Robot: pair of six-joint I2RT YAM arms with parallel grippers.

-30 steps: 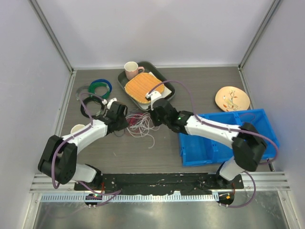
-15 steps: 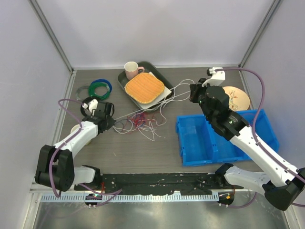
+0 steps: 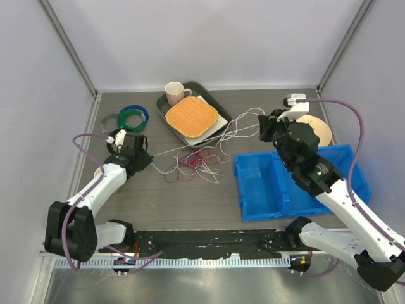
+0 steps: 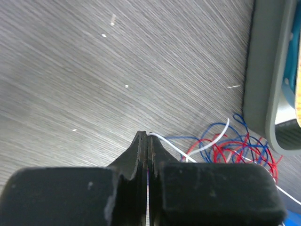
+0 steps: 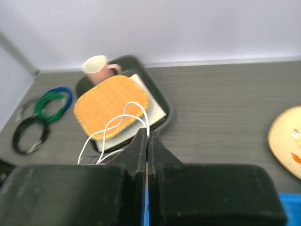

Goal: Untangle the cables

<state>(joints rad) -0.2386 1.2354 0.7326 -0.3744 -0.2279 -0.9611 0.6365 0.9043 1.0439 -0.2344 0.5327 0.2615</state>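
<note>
Your left gripper (image 3: 145, 158), at middle left, is clenched on a white cable (image 4: 165, 141); your right gripper (image 3: 262, 127), upper right, pinches white strands (image 5: 123, 117) too. I judge the job barely begun: the cables (image 3: 193, 161) lie knotted at centre between them. The wrist views show each pinch at the very tips; only the top view shows the whole tangle.

A woven mat (image 3: 192, 116) lies in the tray (image 3: 216, 105), with a cup (image 3: 173, 93) at its far left corner. Left of the tray lie cable coils (image 3: 130, 117); right of it, a plate (image 3: 322, 132). The cables (image 3: 193, 161) sprawl before the tray, and the bin (image 3: 259, 185) is to its front right.
</note>
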